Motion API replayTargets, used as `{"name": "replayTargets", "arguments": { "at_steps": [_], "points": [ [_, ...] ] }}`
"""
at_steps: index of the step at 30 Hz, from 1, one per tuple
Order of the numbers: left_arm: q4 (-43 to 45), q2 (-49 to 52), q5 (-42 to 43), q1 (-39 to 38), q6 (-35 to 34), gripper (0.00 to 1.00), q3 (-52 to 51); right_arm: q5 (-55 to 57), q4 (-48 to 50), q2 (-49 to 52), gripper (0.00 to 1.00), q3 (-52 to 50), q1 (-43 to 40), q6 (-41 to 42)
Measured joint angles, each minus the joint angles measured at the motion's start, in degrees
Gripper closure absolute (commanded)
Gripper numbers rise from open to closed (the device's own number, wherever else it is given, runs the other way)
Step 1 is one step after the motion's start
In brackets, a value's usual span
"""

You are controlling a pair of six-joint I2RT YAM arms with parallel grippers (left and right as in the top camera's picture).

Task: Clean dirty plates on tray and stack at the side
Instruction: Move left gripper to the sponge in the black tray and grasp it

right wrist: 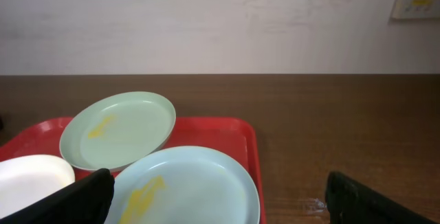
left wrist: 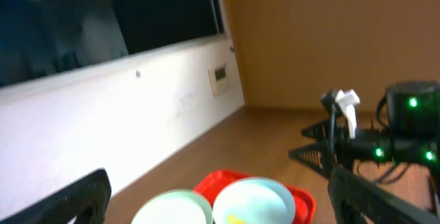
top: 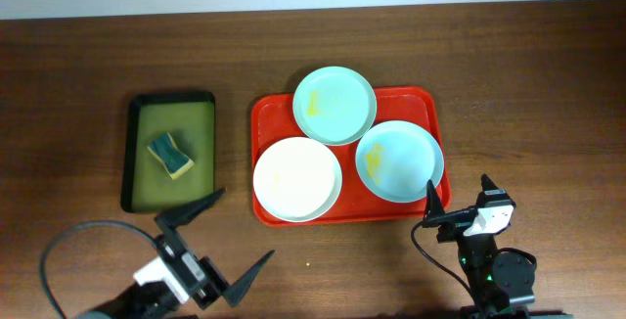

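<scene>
Nothing is gripped yet, so this is the very start of the job. All three plates sit on the red tray [top: 272, 123] in the middle of the bench [top: 518, 84]. The mint plate [top: 335, 105] is at the far edge, hanging over the rim and overlapping its neighbours. The white plate [top: 297, 179] is at the near left and the pale blue plate [top: 399, 160] at the near right. Yellow smears show clearly on the mint plate and the pale blue one; the white plate looks cleaner, though any faint marks are hard to read from above. Off to the left, well apart from the plates, a yellow-and-blue sponge [top: 171, 155] lies in the olive-green tray [top: 199, 121]. The left gripper [top: 245, 225] hangs near the bench's front edge, between that tray and the red one, with its jaws spread wide and holding nothing. The right gripper [top: 458, 198] sits just beside the red tray's near right corner, close to the pale blue plate. Its jaws are also apart and empty, and its wrist camera looks straight across the two smeared plates. My read is that the step in hand is fetching the cleaning tool. The left arm would need to swing over the olive-green tray, come down on the sponge and close on it. The right gripper is well placed to steady the pale blue plate by its rim for the wipe. One caution: the overlapping mint plate could shift if a neighbour is nudged.
</scene>
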Motion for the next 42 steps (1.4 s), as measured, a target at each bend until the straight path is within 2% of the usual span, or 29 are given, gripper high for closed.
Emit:
{"name": "replayTargets", "arguments": {
  "at_steps": [1, 6, 9, 13, 16, 20, 25, 28, 35, 42],
  "points": [
    [-1.7, 2.67, 0.22, 0.0, 0.85, 0.01, 2.91, 0.02, 0.0, 0.0, 0.02, 0.0, 0.0, -0.02],
    [5.01, 7.08, -2.19, 0.0, 3.37, 0.01, 5.4, 0.0, 0.02, 0.0, 0.01, 0.0, 0.0, -0.02],
    [-4.81, 11.02, -12.35, -0.04, 4.35, 0.01, 9.62, 0.02, 0.02, 0.0, 0.02, 0.0, 0.0, 0.0],
    [-24.35, 21.62, -26.47, -0.04, 4.76, 0.01, 19.65, 0.02, 0.02, 0.0, 0.01, 0.0, 0.0, -0.02],
    [-30.36, 28.63, -30.01, -0.04, 4.76, 0.01, 24.24, 0.02, 0.0, 0.0, 0.02, 0.0, 0.0, 0.02],
    [-32.61, 34.27, -32.79, -0.04, 4.63, 0.01, 25.68, 0.02, 0.02, 0.0, 0.01, 0.0, 0.0, -0.04],
    [-45.03, 48.26, -45.53, -0.07, -1.42, 0.01, 35.98, 0.02, 0.0, 0.0, 0.01, 0.0, 0.0, -0.02],
    [-45.07, 57.07, -51.32, 0.46, -3.37, 0.01, 40.39, 0.0, 0.02, 0.0, 0.01, 0.0, 0.0, 0.02],
    [-42.4, 70.42, -53.7, 1.18, -5.38, 0.01, 41.51, 0.0, 0.02, 0.0, 0.01, 0.0, 0.0, -0.02],
    [-36.54, 82.53, -60.04, 3.8, -13.35, 0.01, 41.51, 0.02, 0.0, 0.0, 0.01, 0.0, 0.0, 0.0]
  ]
}}
